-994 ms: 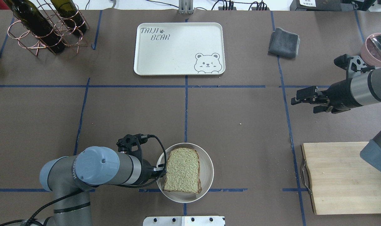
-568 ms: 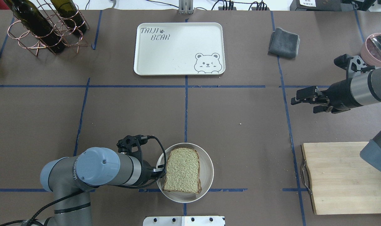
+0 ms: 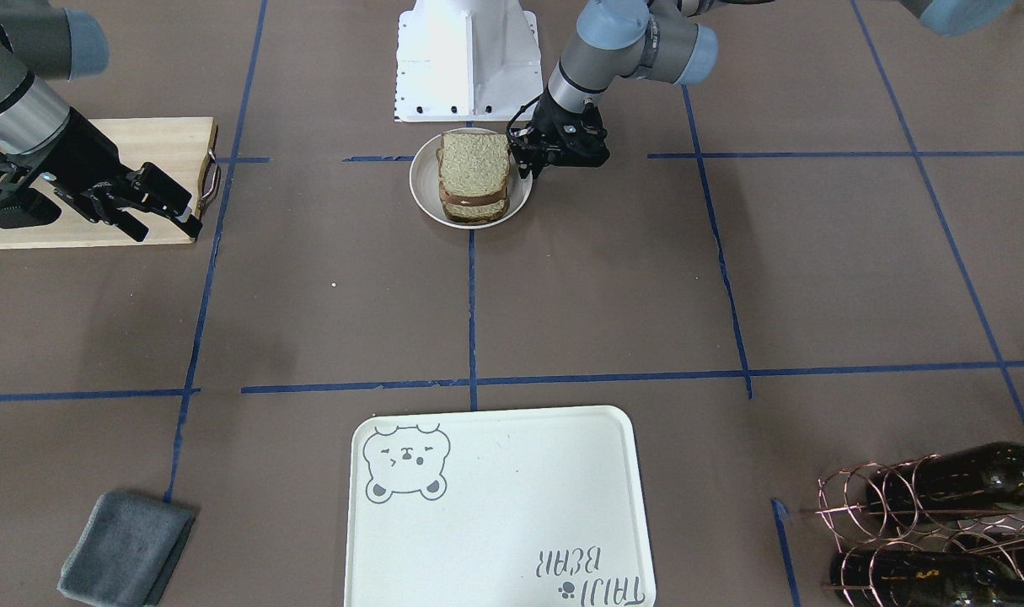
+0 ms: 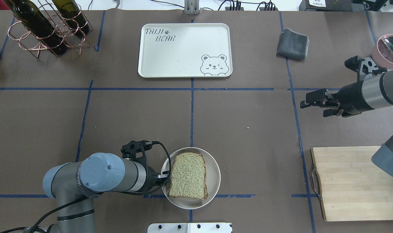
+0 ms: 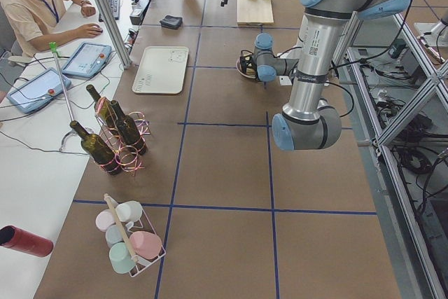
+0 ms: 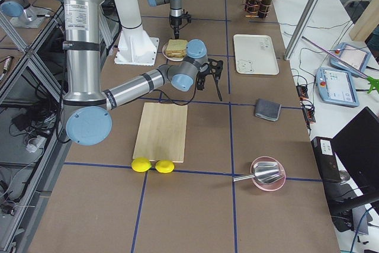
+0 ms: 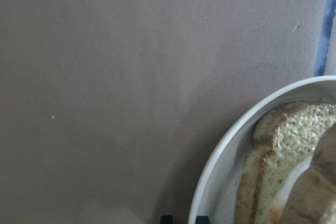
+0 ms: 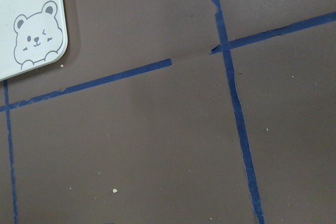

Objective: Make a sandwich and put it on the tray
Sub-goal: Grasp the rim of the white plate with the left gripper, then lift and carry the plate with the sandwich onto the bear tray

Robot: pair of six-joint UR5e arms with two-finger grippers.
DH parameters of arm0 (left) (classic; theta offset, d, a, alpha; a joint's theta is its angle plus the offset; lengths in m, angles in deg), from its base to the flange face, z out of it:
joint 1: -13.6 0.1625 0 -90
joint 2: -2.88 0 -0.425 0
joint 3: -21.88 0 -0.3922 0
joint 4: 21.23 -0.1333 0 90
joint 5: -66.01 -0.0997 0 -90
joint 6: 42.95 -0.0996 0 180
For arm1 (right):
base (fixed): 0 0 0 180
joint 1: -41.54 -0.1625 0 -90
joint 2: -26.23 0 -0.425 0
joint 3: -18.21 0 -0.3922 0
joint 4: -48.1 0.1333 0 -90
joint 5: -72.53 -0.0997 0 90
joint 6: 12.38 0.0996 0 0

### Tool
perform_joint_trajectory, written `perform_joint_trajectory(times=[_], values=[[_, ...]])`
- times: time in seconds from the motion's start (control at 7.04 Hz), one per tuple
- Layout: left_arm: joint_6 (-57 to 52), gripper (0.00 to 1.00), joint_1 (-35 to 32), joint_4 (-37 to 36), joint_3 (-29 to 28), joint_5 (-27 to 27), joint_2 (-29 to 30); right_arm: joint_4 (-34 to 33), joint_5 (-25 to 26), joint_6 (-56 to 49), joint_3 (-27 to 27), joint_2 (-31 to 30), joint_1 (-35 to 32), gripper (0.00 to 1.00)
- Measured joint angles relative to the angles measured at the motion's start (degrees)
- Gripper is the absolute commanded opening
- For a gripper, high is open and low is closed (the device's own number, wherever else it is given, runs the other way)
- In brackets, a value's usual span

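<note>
the sandwich (image 4: 187, 176) sits on the plate (image 4: 214, 181) at the middle of the robot's edge, well apart from the tray (image 4: 183, 51) at the far edge. the left gripper (image 4: 164, 177) is at the plate's rim; i cannot tell whether its fingers pinch anything. a one-sided grip could shear the stack apart or drag the plate. the right gripper (image 4: 313, 108) hangs open and empty toward the right edge. versus a second ago, only the left arm has inched toward the robot's edge.

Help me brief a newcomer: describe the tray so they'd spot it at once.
On the brown table, look along the edge farthest from the robot's base, between the bottle rack and the grey cloth. The tray is the cream rectangle with a bear face, unlike the wooden board or round plate.
</note>
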Motion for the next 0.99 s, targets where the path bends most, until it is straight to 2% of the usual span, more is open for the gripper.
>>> perform_joint_trajectory(times=[0.57, 0.99], values=[[0.2, 0.00, 0.2, 0.3, 0.7, 0.1, 0.5, 0.0, 0.0, 0.1, 0.1, 0.1, 0.0, 1.00], [6.4, 0.00, 0.1, 2.9, 2.8, 0.4, 0.7, 0.0, -0.1, 0.1, 0.2, -0.1, 0.0, 1.00]])
